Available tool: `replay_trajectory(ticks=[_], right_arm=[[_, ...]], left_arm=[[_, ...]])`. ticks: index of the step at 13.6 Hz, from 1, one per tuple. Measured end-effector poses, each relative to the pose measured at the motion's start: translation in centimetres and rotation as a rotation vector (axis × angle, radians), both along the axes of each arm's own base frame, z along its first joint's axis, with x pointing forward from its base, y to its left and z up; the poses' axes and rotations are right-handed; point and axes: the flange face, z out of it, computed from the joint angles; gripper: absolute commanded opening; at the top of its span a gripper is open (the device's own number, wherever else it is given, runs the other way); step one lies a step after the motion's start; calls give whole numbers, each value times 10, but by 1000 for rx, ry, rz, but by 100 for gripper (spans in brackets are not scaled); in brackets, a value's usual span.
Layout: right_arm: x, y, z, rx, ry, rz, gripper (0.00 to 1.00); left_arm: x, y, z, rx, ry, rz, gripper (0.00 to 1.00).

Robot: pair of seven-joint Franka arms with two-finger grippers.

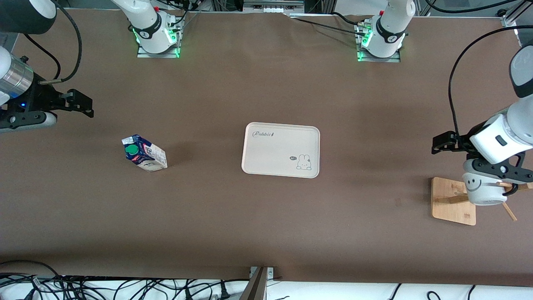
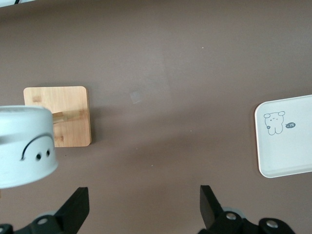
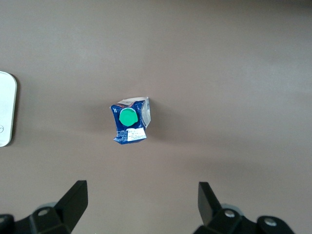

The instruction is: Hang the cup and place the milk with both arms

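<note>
The cup (image 1: pixel 483 191), white with a black smiley face, hangs by its black handle on a peg of the wooden rack (image 1: pixel 452 202) at the left arm's end of the table. My left gripper (image 1: pixel 497 170) is just above it and open. In the left wrist view the cup (image 2: pixel 24 146) sits beside the left gripper (image 2: pixel 144 202), with only bare table between the fingers. The milk (image 1: pixel 145 154) stands upright on the table, green cap up. Up in the air at the right arm's end, my right gripper (image 1: pixel 25 120) is open and empty. The right wrist view looks down on the milk (image 3: pixel 129 124), ahead of the right gripper (image 3: pixel 141 200).
A cream tray (image 1: pixel 270 154) with a rabbit drawing lies flat at mid-table, between the milk and the rack. Its edges show in both wrist views as tray (image 2: pixel 287 151) and tray (image 3: pixel 6 107). Cables run along the table edge nearest the front camera.
</note>
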Motion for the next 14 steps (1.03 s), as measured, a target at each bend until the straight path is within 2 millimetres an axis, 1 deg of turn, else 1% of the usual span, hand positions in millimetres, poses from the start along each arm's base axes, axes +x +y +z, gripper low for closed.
replay_trajectory(ticks=[3,5,9,10,13,14], right_arm=[[0,0,0,0,0,0,100],[0,0,0,0,0,0,100],[0,0,0,0,0,0,100],[0,0,0,0,0,0,100],[0,0,0,0,0,0,100],[0,0,0,0,0,0,100]], left_arm=[[-3,-11,6,2,-10,-16,100],[-4,-11,10,4,-13,-16,100],[-5,-13,9,5,-7,-14,100],[-6,-17,9,2,-5,-14,100],[-11,-48,15,-5,-10,-25,100],[-13,-54,18,-2,-14,-29,100]])
